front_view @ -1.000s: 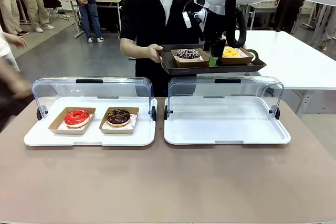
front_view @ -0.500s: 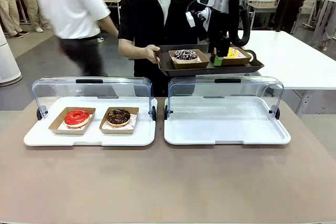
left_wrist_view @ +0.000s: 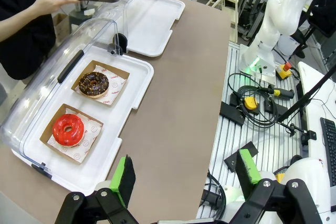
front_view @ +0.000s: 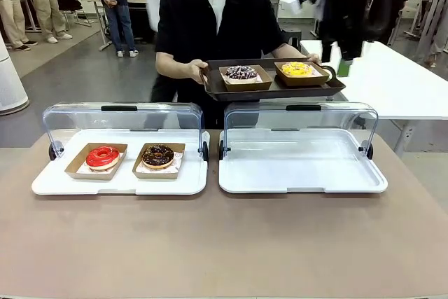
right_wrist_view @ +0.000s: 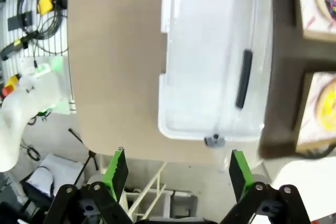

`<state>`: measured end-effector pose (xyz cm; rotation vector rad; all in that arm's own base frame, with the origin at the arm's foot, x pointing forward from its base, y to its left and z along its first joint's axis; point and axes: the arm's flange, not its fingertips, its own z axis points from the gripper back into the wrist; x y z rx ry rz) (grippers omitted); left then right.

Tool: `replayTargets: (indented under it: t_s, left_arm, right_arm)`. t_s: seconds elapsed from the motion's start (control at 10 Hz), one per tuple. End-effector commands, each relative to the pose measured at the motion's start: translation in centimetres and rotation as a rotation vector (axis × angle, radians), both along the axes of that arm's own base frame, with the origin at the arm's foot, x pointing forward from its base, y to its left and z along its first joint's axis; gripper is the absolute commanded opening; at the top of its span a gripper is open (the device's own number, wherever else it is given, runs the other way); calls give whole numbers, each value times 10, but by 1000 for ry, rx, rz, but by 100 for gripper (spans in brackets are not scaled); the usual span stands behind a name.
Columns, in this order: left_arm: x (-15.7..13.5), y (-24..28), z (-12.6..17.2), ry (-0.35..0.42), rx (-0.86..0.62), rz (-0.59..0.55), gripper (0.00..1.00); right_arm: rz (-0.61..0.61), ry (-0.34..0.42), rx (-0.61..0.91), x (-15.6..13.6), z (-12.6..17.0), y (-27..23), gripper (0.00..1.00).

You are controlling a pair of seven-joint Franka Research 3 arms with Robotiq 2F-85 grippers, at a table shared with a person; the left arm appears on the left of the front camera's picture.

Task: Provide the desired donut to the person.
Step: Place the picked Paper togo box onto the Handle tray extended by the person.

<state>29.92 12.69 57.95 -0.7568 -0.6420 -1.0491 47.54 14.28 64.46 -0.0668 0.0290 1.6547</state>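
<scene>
The person [front_view: 210,19] stands at the far side and holds a dark tray [front_view: 215,87] with both hands. Two boxed donuts rest on it: a chocolate sprinkled donut [front_view: 241,72] and a yellow donut [front_view: 297,68]. My right arm [front_view: 350,5] is a blur above and to the right of that tray. In its wrist view my right gripper [right_wrist_view: 177,156] is open and empty, high over the table, with the tray [right_wrist_view: 286,66] and yellow donut [right_wrist_view: 326,102] at the picture's right. Near the table's edge my left gripper [left_wrist_view: 186,170] hangs open with nothing in it.
The left white case [front_view: 119,185], with its clear lid up, holds a red donut [front_view: 103,157] and a chocolate donut [front_view: 157,155] in paper boxes. The right white case [front_view: 302,183] has nothing in it. Bystanders stand far behind. A white table [front_view: 399,82] is at the right.
My right gripper has lifted off the yellow donut's box on the person's tray and swung up and to the right. A passer-by in white has moved partly behind the person.
</scene>
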Motion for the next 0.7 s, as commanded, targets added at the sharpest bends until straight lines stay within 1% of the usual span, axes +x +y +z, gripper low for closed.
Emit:
replayTargets:
  t_s: [0.0,0.1,0.2,0.3,0.5,0.6]
  left_arm:
    - [0,1,1,-17,-12,-7,100]
    - [0,1,1,-17,-12,-7,100]
    - [0,1,1,-17,-12,-7,100]
    - [0,1,1,-17,-12,-7,100]
    - [0,1,1,-17,-12,-7,100]
    - [0,1,1,-17,-12,-7,100]
  right_arm:
    - [4,-89,36,-44,-21,-41,100]
    - [-29,-124,27,-57,-28,-58,100]
    - [-47,-132,34,-69,-37,-73,100]
    - [-56,-127,53,-75,-44,-83,100]
    - [-76,-103,86,-74,-52,-94,100]
    - [-94,-90,85,-68,-58,-97,100]
